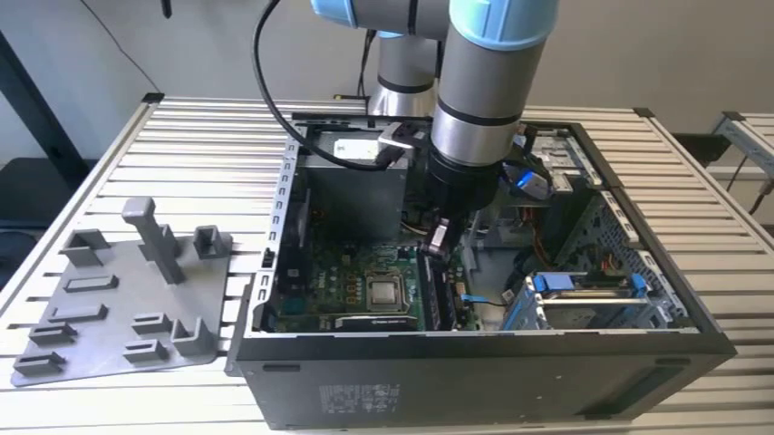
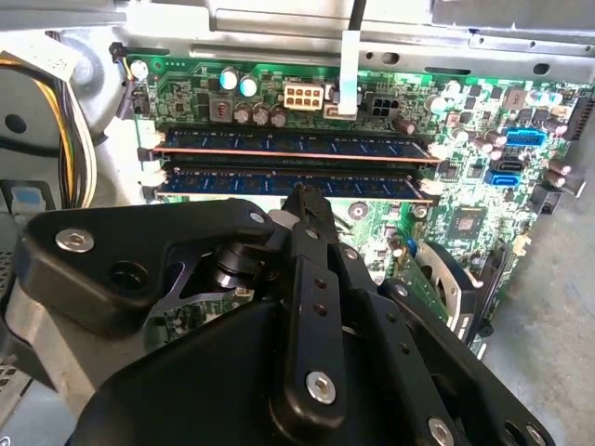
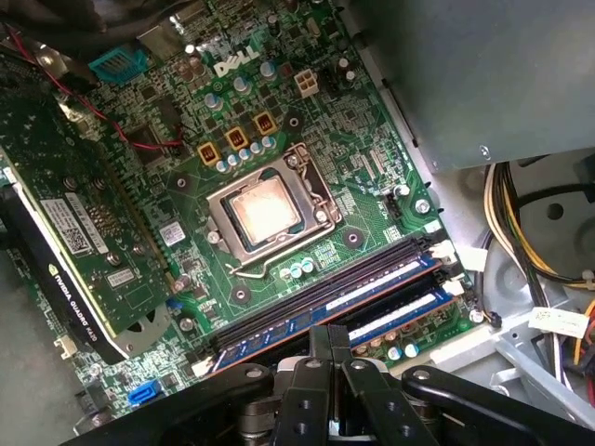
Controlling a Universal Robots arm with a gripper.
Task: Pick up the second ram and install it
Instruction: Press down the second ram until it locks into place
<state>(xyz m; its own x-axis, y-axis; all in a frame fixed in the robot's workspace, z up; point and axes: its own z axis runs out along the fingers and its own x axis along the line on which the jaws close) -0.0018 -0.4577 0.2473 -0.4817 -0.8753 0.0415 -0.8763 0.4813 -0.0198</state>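
Two long dark blue-green sticks stand seated side by side in the motherboard's slots, inside the open computer case. The second ram is the one closer to my gripper, and white end clips sit at both its ends. The other stick lies parallel just beyond it. My gripper reaches down into the case, shut with its fingertips together. The tips sit over the middle of the second ram's top edge. Whether they press on it I cannot tell.
A flat grey tray with upright pegs lies on the slatted table at the exterior view's left. Inside the case are the bare processor in its socket, a graphics card, a grey power supply box and yellow cables.
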